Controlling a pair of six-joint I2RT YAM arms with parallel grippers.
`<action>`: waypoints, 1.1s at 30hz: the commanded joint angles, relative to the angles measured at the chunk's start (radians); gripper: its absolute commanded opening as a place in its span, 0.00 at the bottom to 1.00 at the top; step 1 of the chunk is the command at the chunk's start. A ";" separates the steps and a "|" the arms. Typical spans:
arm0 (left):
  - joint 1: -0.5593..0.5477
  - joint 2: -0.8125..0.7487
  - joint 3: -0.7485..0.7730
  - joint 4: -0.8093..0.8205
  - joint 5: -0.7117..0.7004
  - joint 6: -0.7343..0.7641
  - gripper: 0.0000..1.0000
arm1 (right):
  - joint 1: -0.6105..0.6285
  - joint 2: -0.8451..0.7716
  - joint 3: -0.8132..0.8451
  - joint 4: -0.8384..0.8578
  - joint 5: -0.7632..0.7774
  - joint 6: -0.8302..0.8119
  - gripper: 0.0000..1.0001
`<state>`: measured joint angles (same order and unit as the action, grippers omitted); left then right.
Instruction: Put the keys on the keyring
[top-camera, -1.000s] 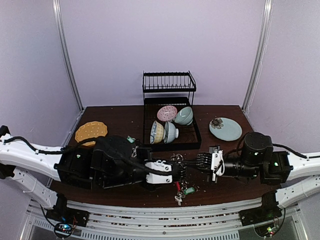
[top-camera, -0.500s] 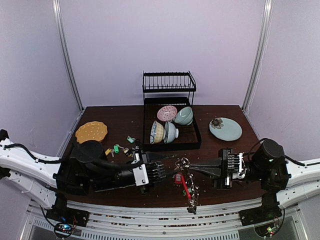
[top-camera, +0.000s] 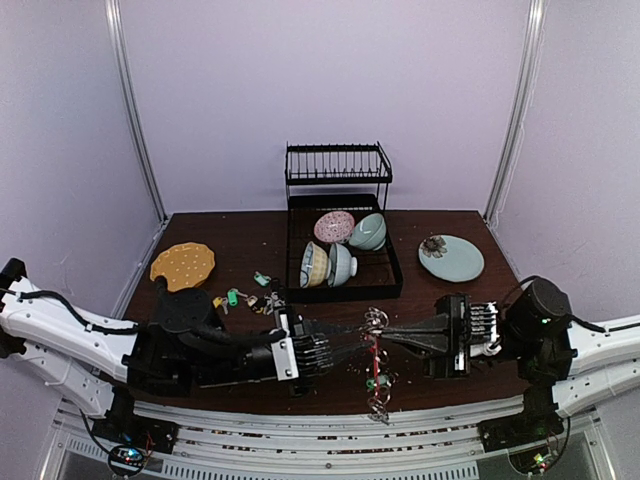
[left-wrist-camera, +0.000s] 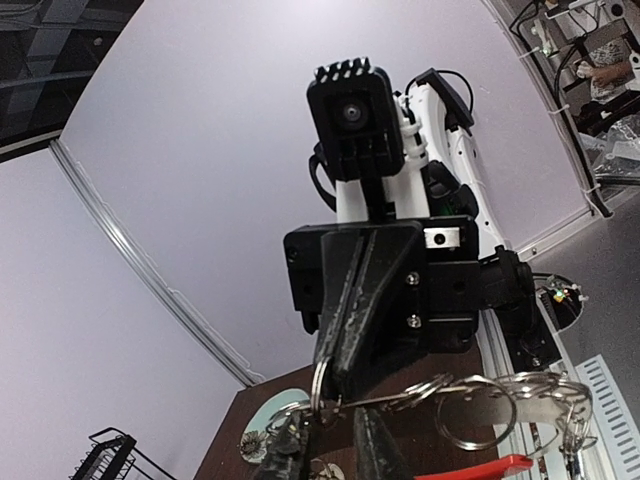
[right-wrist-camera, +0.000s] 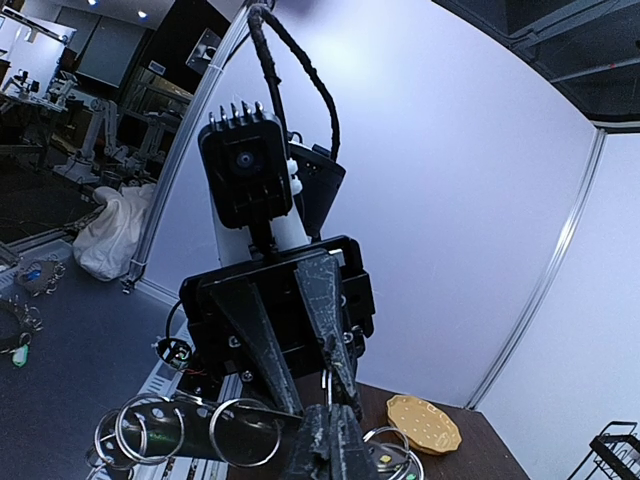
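Observation:
The keyring (top-camera: 376, 372) hangs above the table's front between my two grippers, its red sleeve (top-camera: 376, 350) pointing down and a green-tagged key (top-camera: 370, 383) on the table behind it. My right gripper (top-camera: 386, 337) is shut on a ring at its top; in the right wrist view the wire (right-wrist-camera: 325, 380) rises from the closed tips (right-wrist-camera: 328, 418). My left gripper (top-camera: 346, 347) faces it with its fingers (left-wrist-camera: 287, 440) apart, straddling that ring (left-wrist-camera: 320, 385). Split rings (left-wrist-camera: 476, 410) trail to the right. Loose keys (top-camera: 235, 297) with green, yellow and teal tags lie at the left.
A black dish rack (top-camera: 340, 292) with several bowls stands at the back centre. A yellow perforated plate (top-camera: 182, 264) lies at the back left and a pale green plate (top-camera: 451, 258) at the back right.
My left arm has drawn back to the left, uncovering the loose keys, and its jaws have parted. The right gripper stayed shut, and the keyring now hangs straight down from it.

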<state>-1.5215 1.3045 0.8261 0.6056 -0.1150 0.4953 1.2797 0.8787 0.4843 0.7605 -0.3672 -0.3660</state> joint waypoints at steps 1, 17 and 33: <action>-0.002 0.026 0.037 0.074 -0.029 -0.034 0.17 | 0.006 -0.001 0.013 0.038 -0.015 0.007 0.00; -0.002 0.013 0.019 0.117 0.003 -0.033 0.02 | 0.005 -0.014 0.028 -0.034 -0.006 -0.027 0.00; -0.002 -0.126 -0.091 0.051 0.103 0.318 0.00 | 0.006 -0.149 0.054 -0.263 0.048 -0.084 0.31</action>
<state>-1.5223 1.2846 0.7605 0.6487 -0.0933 0.6125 1.2800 0.8055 0.5156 0.5808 -0.3603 -0.4400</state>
